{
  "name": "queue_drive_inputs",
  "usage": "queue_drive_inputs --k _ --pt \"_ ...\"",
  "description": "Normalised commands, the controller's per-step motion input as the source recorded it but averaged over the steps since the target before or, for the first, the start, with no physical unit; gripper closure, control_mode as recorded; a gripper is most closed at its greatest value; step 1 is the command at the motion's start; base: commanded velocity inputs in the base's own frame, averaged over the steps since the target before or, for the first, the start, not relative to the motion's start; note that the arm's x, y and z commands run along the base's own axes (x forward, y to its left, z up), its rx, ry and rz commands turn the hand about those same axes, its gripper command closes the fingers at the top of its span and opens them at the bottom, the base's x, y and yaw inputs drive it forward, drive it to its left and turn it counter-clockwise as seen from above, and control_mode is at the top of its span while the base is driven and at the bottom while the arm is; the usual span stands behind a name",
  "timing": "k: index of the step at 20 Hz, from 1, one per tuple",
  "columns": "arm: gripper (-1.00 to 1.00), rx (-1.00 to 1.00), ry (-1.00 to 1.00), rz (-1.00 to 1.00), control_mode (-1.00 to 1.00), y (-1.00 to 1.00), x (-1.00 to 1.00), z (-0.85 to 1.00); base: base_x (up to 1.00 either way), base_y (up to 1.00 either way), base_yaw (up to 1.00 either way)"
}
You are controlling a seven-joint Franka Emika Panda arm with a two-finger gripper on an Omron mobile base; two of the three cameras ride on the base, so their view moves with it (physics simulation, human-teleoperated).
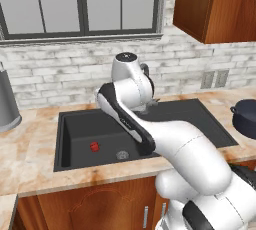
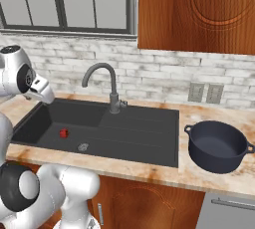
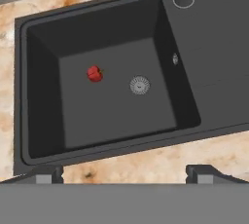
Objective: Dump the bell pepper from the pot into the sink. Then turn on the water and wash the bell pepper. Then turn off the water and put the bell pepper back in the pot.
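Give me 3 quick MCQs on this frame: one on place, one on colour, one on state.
1. Where is the bell pepper?
A. in the pot
B. on the floor of the deep basin of the sink, beside the drain
C. on the counter

2. What colour is the pot?
A. dark navy-black
B. red
C. white

3. How are the fingers set?
A. shut on the pepper
B. shut on the faucet lever
C. open, holding nothing

Answers:
1 B, the red lump lies apart from the drain on the basin floor.
2 A, it sits dark and empty on the counter right of the sink.
3 C, the hand view shows the tips wide apart above the basin.
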Motion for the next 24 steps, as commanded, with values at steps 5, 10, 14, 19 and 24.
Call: queue_drive_inputs --k 5,10,14,19,24 --pt "-1.00 -0.10 0.09 -0.01 -1.00 0.14 0.60 -0.67 0.00 0.00 0.00" --pt "-1.00 -0.03 0.10 0.02 -1.00 0.24 0.48 -0.52 0.00 0.00 0.00" --pt "-1.00 0.00 0.08 0.07 -1.00 0.30 0.35 -0.51 0.00 0.00 0.00" --pt "-1.00 0.00 0.09 0.09 -1.00 0.29 0.31 -0.53 0.00 0.00 0.00" --pt "-1.00 0.00 0.02 0.08 -1.00 0.15 0.33 -0.53 0.00 0.00 0.00"
